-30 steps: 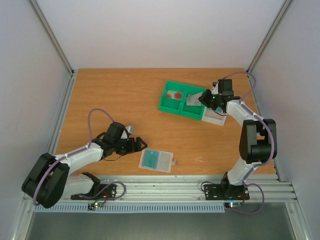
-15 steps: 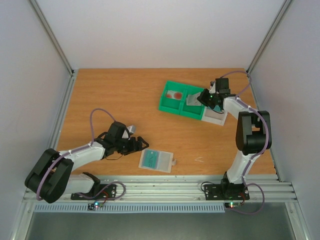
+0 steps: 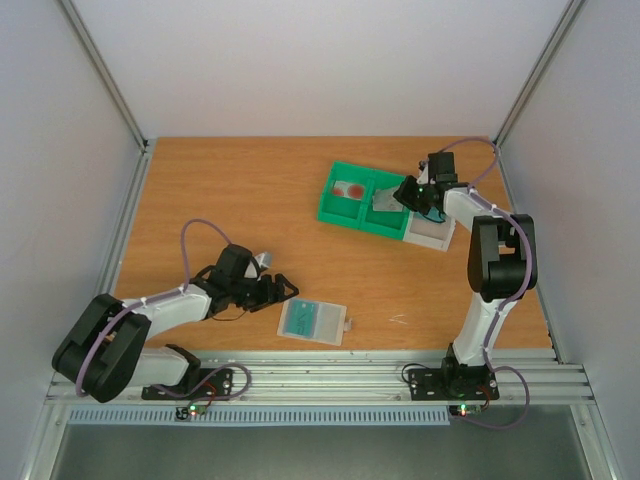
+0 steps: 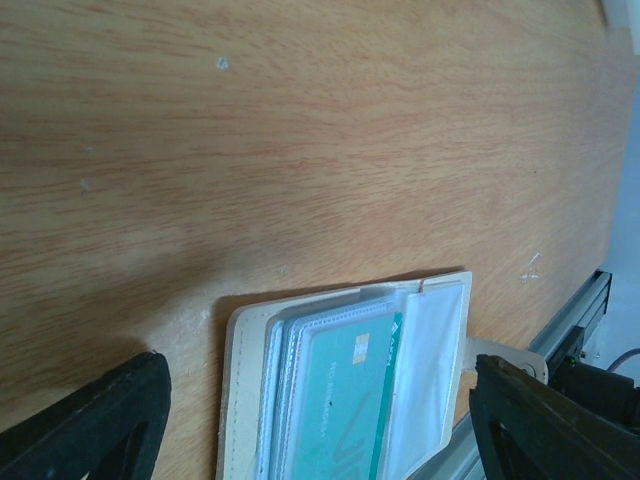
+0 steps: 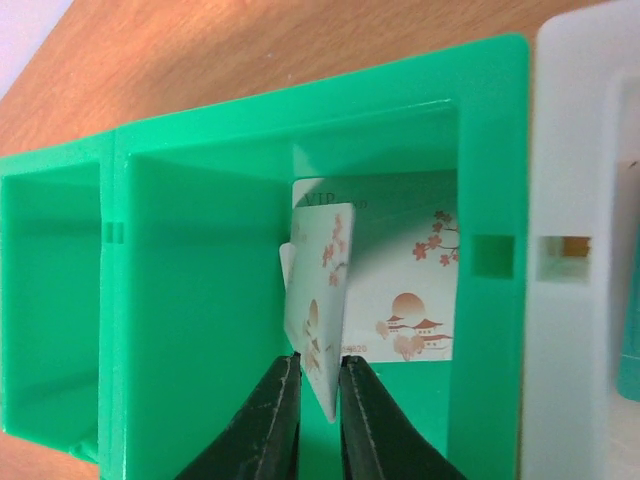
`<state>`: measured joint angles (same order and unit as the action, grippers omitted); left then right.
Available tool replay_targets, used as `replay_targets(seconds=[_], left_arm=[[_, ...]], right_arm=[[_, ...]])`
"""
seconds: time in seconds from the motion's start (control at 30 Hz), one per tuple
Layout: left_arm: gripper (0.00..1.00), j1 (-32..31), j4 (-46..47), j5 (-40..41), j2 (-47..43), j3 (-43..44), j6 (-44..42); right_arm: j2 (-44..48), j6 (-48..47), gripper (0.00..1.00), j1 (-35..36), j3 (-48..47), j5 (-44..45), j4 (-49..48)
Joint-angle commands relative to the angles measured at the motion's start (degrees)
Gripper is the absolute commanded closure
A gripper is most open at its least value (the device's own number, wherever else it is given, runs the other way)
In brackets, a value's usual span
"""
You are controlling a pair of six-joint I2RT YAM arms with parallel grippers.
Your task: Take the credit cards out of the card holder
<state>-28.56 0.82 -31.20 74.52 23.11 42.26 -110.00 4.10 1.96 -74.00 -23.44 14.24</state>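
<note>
At the table's (image 3: 230,190) near edge, the card holder (image 3: 313,322) lies flat and open just to the right of the left gripper (image 3: 280,290). Its long axis runs roughly across the table, and its small tab (image 4: 500,352) points away from that arm. The left arm is by far the nearer of the two. Its jaws stand wide apart, holding nothing and touching nothing. In the left wrist view the holder sits ahead of them and centred in the gap. A teal card (image 4: 340,395) shows through the nearer pocket on top of a thin stack, while the pocket beside it looks empty. Any next extraction appears to hinge on this arm closing the short distance to the holder.

Farther back, the right gripper (image 5: 320,370) hangs over the right compartment of the green bin (image 5: 200,300), well apart from the holder. Its jaws are drawn nearly together on the lower corner of a white, red-blossomed card (image 5: 318,290). The card stands on edge and leans inside the compartment. Whether the pinch is firm or slackening cannot be told. Behind it another red-marked card (image 5: 415,290) lies against the bin floor. The white tray (image 5: 575,150) touches the bin's right wall.
</note>
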Motion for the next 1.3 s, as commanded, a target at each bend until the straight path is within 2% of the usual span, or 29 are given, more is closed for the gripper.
replay_targets(seconds=[0.0, 0.27, 0.53, 0.83, 1.03, 1.13, 1.27], left_arm=[[0.18, 0.26, 4.27, -2.39, 0.42, -1.34, 1.77], [0.2, -0.05, 4.69, -1.51, 0.21, -2.67, 3.96], [0.24, -2.02, 9.53, -1.88, -0.98, -5.33, 9.3], [0.28, -8.63, 13.17, 2.03, -1.12, -6.71, 14.28], [0.33, -10.5, 15.15, 4.03, -2.6, -8.52, 17.81], [0.35, -10.56, 11.17, 6.09, -5.89, -8.39, 17.42], [0.35, -10.57, 2.1, 8.08, -10.67, -5.94, 12.42]], right_arm=[[-0.44, -1.53, 0.86, -0.11, -2.86, 2.88, 3.99], [0.28, 0.73, 0.78, -0.16, -5.89, 6.53, 11.31], [7.24, 6.4, 0.7, 0.6, -6.74, 3.56, 21.06], [18.78, 7.1, 0.71, 4.36, 3.74, -1.7, 23.46], [26.77, 5.77, 0.71, 8.76, 13.23, -4.86, 22.53], [30.42, 6.1, 0.71, 10.89, 17.71, -8.81, 18.93], [33.2, 7.44, 0.71, 15.65, 21.48, -9.6, 16.85]])
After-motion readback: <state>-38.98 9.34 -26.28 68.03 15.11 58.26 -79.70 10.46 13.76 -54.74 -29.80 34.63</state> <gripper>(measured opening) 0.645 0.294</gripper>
